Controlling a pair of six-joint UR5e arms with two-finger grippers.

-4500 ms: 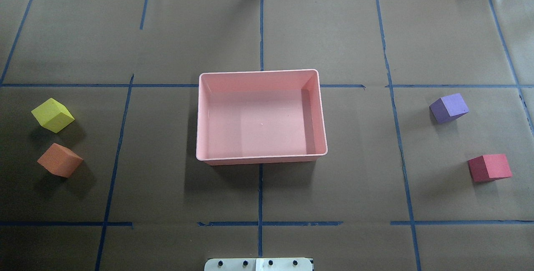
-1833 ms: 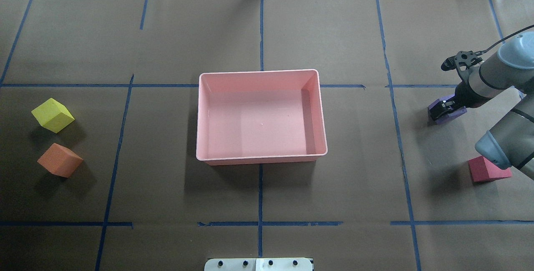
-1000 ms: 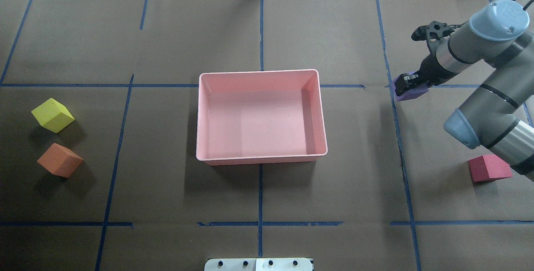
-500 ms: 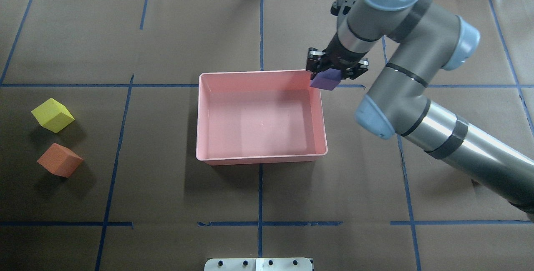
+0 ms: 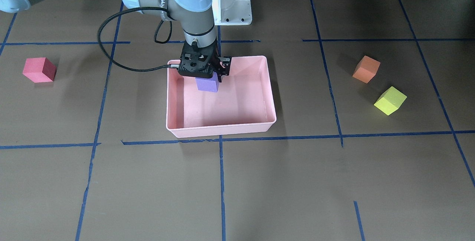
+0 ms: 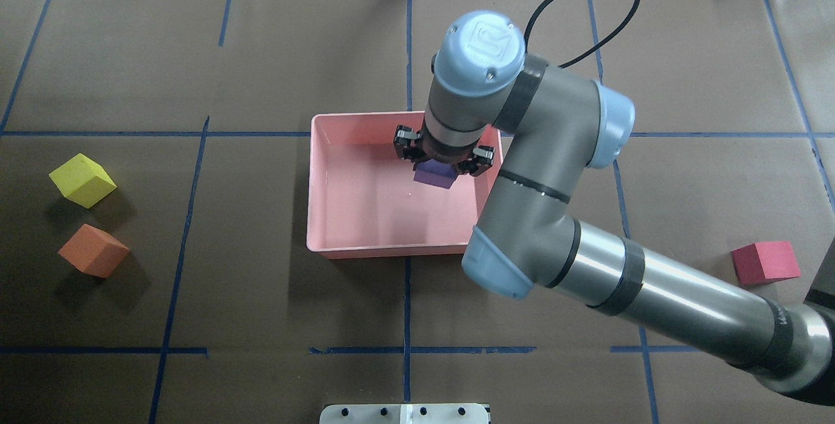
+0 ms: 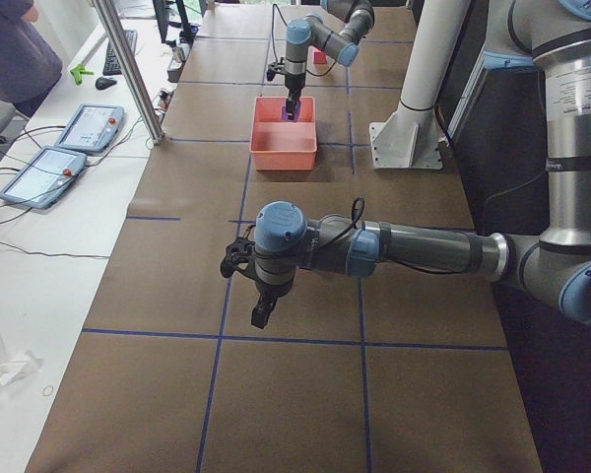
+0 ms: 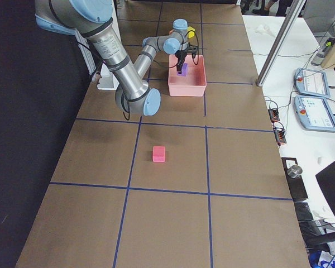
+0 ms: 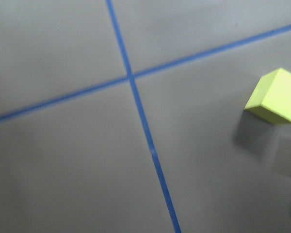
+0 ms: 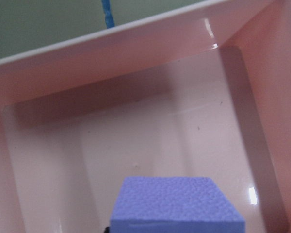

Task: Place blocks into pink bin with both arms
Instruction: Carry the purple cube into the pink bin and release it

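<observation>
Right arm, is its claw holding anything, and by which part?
No longer firmly: the right claw is opening to let go of the purple block, still between its fingers, over the pink bin.

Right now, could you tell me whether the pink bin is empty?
Empty: the pink bin has a bare floor; the purple block is still above it in the opening right gripper.

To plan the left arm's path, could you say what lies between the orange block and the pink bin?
Between orange block and pink bin, the overhead view shows only brown paper crossed by a blue tape line.
</observation>
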